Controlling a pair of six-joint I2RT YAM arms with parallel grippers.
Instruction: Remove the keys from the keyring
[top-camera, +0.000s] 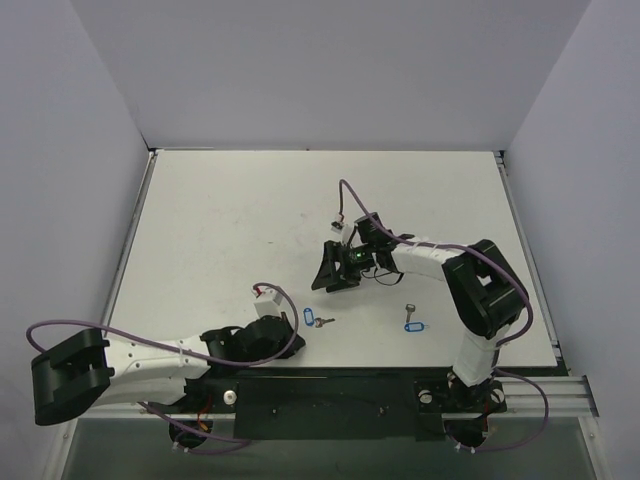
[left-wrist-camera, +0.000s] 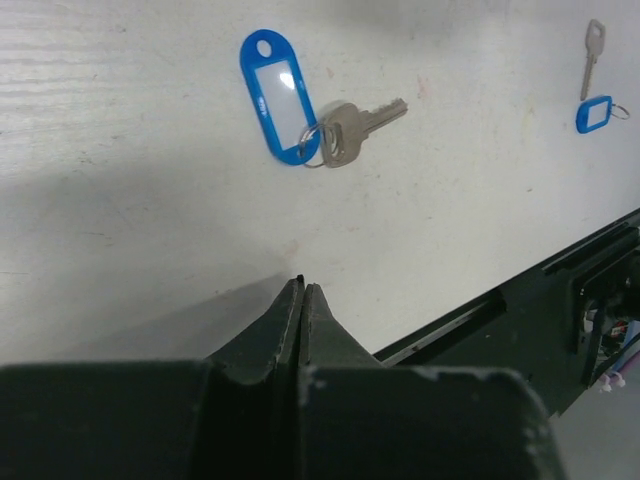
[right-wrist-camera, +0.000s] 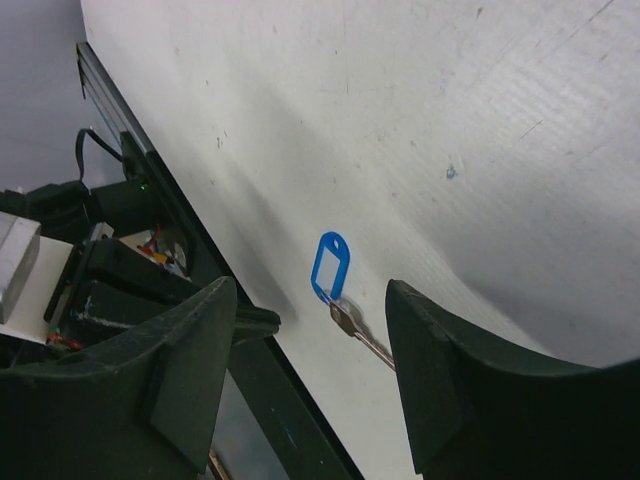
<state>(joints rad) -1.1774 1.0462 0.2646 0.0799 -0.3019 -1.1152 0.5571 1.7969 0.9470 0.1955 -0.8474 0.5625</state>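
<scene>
**A:** Top view: left gripper low by the near edge, a keyring and key just beyond; second keyring off right.

**B:** Left wrist: pincer pressed shut, empty. The key's on its ring beside the tag.

**A:** Right wrist: right gripper gapes, holding nothing. There's a keyring on the table past it.

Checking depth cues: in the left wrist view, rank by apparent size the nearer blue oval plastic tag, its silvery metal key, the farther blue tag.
nearer blue oval plastic tag
silvery metal key
farther blue tag (distance may explain it)
</scene>
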